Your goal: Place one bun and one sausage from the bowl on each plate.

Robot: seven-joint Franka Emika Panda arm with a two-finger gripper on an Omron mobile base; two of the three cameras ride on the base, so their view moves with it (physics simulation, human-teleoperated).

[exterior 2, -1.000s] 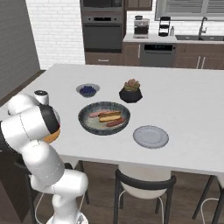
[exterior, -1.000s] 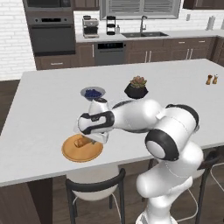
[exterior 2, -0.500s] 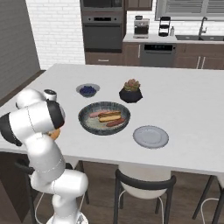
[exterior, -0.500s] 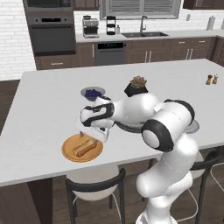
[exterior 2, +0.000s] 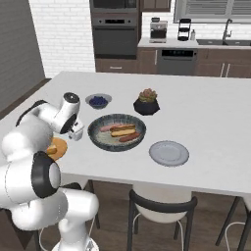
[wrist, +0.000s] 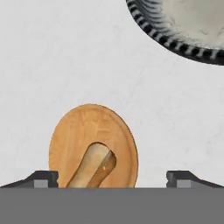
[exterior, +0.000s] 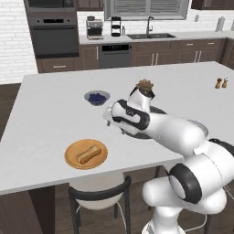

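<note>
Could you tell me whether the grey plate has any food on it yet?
No, the grey plate is bare, beside the bowl.

A small grey bowl of blueberries [exterior: 97, 97] sits left of a black pot with a succulent [exterior: 145, 87]. Far right stand what look like two shakers [exterior: 221, 83].

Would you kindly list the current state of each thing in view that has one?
Two-finger gripper: open, empty.
Orange-tan round plate: holds one bun.
Pale grey round plate: bare.
Wide dark grey bowl: holds food.
Small grey bowl: holds blueberries.
</note>
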